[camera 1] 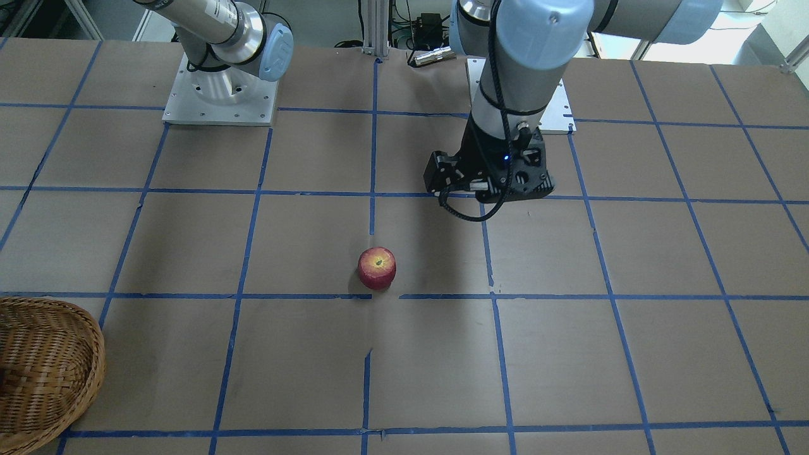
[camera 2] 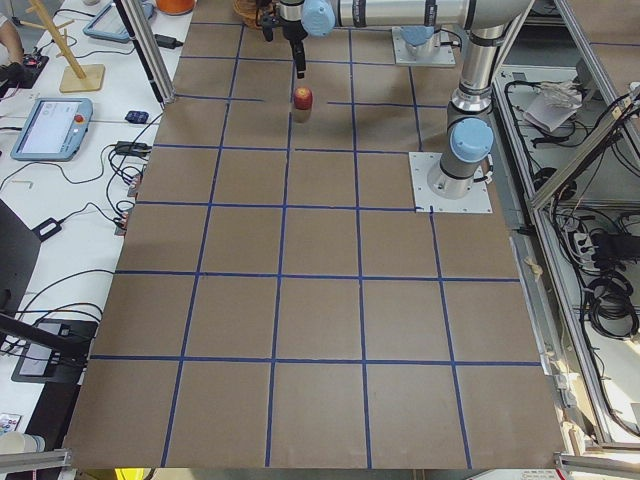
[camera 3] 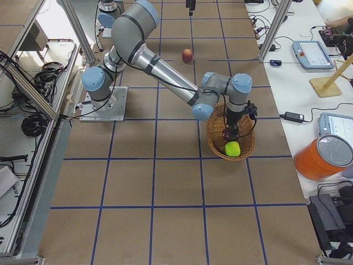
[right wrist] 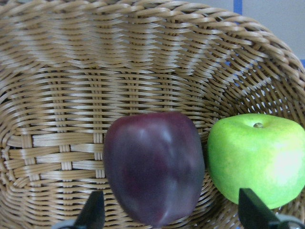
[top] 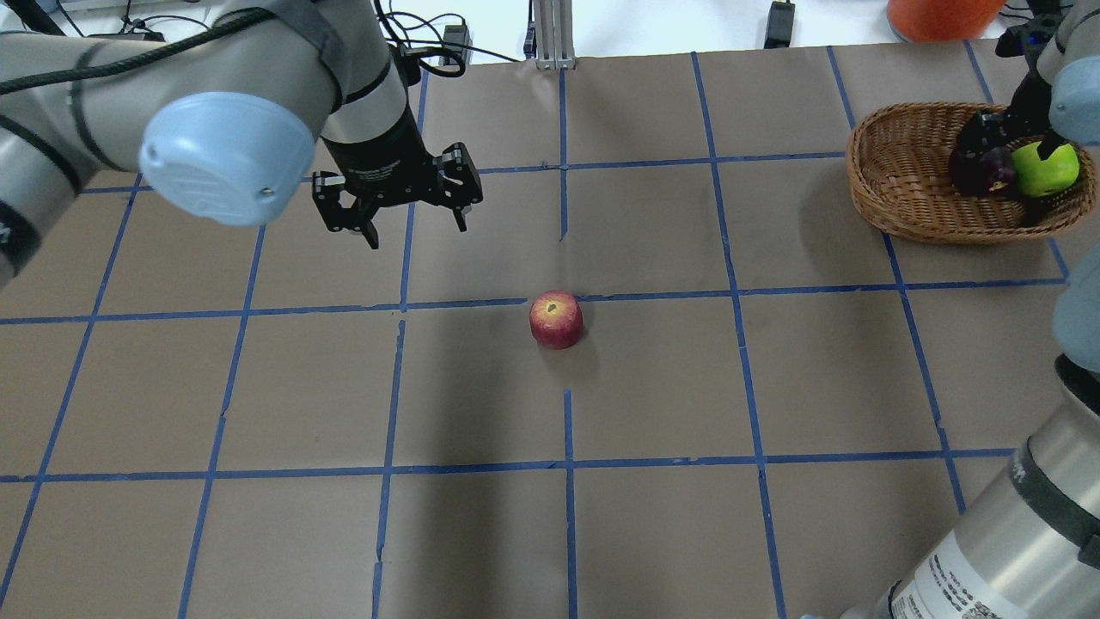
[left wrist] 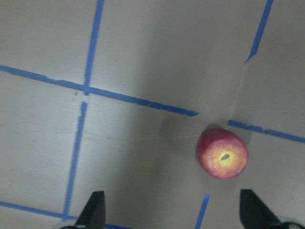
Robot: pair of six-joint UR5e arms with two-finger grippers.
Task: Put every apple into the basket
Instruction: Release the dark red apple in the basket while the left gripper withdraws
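Note:
The red apple [camera 1: 377, 268] [top: 556, 319] [left wrist: 222, 152] stands alone on the table's middle, stem dimple up. My left gripper [top: 412, 219] [left wrist: 174, 214] hangs open and empty above the table, short of the apple and to its left in the overhead view. The wicker basket [top: 894, 163] [right wrist: 143, 62] [camera 1: 57, 373] sits at the far right and holds the maroon apple [top: 984, 168] [right wrist: 152, 167] and the yellow-green apple [top: 1044, 168] [right wrist: 257, 157] side by side. My right gripper [top: 988, 137] [right wrist: 169, 217] is open low inside the basket, just above the maroon apple.
The table is brown paper with a blue tape grid. An orange bucket [top: 937, 13] stands beyond the far edge near the basket. An aluminium post [top: 550, 34] rises at the far middle. The arms' base plates [camera 1: 221, 95] sit on the robot's side.

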